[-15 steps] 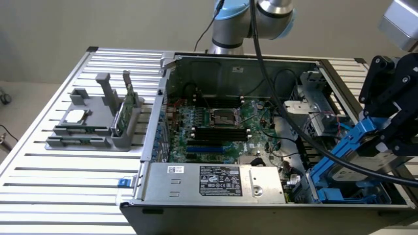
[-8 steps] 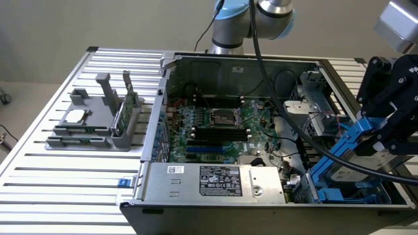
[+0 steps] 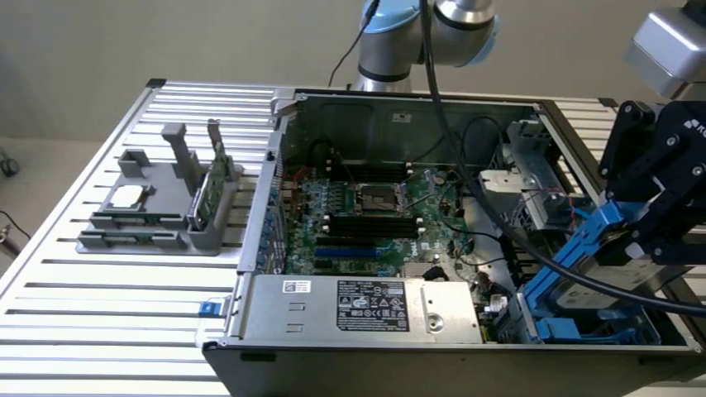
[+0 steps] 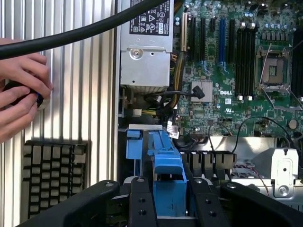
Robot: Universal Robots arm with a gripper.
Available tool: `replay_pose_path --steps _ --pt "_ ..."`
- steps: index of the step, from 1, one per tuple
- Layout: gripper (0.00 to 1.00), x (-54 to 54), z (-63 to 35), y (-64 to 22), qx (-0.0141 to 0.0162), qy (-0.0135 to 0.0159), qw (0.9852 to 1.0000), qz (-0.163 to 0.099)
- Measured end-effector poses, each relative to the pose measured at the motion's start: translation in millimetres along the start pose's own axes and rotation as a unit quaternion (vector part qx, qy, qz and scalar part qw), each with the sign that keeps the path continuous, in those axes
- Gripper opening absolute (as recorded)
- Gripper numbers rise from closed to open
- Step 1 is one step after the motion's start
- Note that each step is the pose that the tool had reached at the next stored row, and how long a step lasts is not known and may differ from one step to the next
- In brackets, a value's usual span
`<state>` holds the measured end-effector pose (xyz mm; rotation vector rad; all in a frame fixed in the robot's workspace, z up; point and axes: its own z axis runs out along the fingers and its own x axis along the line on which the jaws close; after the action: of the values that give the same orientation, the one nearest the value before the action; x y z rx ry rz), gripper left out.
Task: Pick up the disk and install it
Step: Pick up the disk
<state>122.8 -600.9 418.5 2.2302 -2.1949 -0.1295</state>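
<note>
Starting at three o'clock in the exterior view with the gripper (image 3: 640, 246): clenched on the disk (image 3: 601, 248), gripping it by the blue carrier. Same grip up close from the wrist view, with black fingers (image 4: 142, 205) on both flanks of the blue frame. Holding the disk steeply tilted, not flat, with the silver-grey body showing under the blue edge.

Hanging just over the blue-railed drive bay (image 3: 584, 327), at the four o'clock corner of the open computer case (image 3: 408, 101). Cannot tell whether touching the bay or just clear of it. Across the front of the disk, a thick black cable (image 3: 497, 227), down from the arm (image 3: 441, 29) at twelve o'clock.

Moving outward now: green motherboard (image 3: 364, 211) at the case's centre, with a bare processor socket (image 3: 375, 197) in its middle. Silver power supply (image 3: 364, 308) along the six o'clock wall.

Further out at nine o'clock, on the slatted metal table (image 3: 99, 322), a grey parts stand (image 3: 165, 227) just outside the case wall. On it, a small silver chip (image 3: 127, 196) and an upright green stick (image 3: 205, 198).

In the wrist view, over the slats beside the case, a person's hand (image 4: 26, 75) and a second hand (image 4: 16, 116), closed round something small and dark. Near them, flat on the slats, a dark gridded panel (image 4: 54, 175).
</note>
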Motion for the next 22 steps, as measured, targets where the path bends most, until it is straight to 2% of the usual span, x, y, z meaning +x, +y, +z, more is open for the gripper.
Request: replay_pose_path --steps 10,16,22 --pt "0.33 0.7 12.9 -0.9 0.0004 -0.0001 1.0000 0.000" --pt "0.33 1.3 23.5 -1.5 0.0033 0.0000 1.0000 0.000" --pt "0.33 1.8 34.1 -1.1 0.0049 0.0003 1.0000 0.000"
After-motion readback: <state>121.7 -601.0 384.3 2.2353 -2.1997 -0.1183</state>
